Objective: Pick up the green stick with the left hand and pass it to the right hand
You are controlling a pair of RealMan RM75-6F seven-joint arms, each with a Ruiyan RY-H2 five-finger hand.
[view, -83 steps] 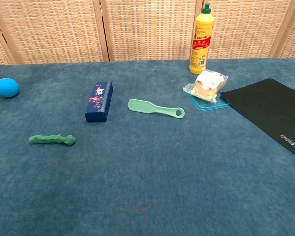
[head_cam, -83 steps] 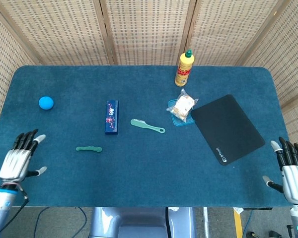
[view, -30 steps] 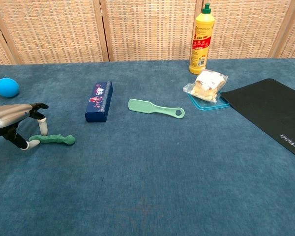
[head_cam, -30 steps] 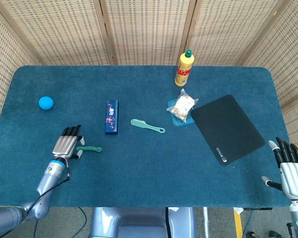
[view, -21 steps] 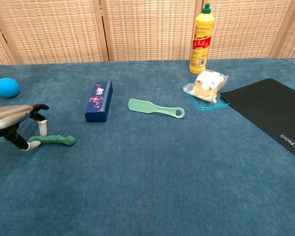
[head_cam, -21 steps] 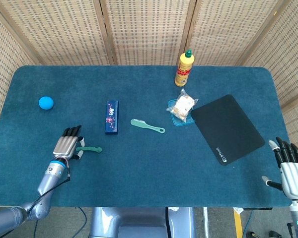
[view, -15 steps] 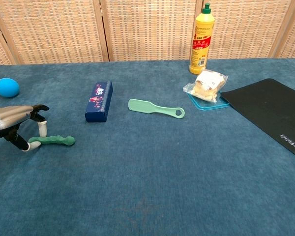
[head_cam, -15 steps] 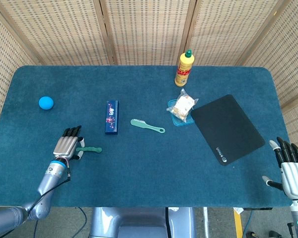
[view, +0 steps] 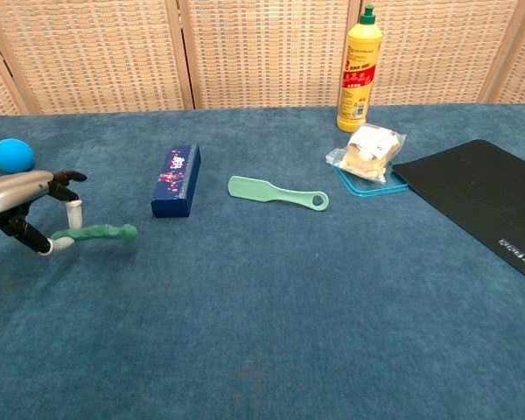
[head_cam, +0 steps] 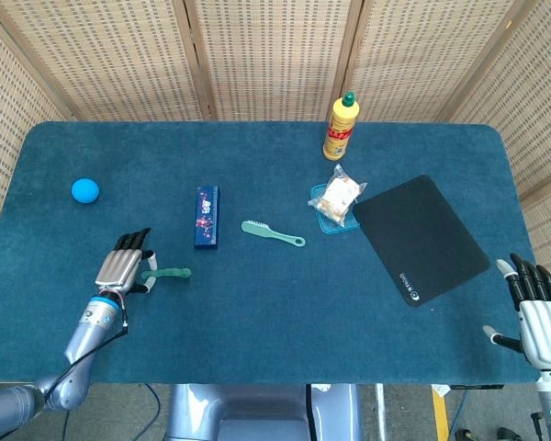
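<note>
The green stick (head_cam: 170,273) (view: 99,233) is a short, wavy rod at the left of the blue table. My left hand (head_cam: 122,267) (view: 28,206) pinches its left end between thumb and a finger, and the stick hangs a little above the cloth, its free end pointing right. My right hand (head_cam: 536,310) waits at the table's near right corner with fingers spread and nothing in it; only the head view shows that hand.
A blue ball (head_cam: 84,190) lies at the far left. A dark blue box (head_cam: 207,216) and a pale green brush (head_cam: 272,232) sit mid-table. A yellow bottle (head_cam: 341,128), a snack packet on a small blue tray (head_cam: 336,198) and a black mat (head_cam: 420,237) occupy the right.
My left hand reached in from the table's near left edge, closed on the stick's left end and has lifted it slightly off the cloth. The right hand stayed put.
</note>
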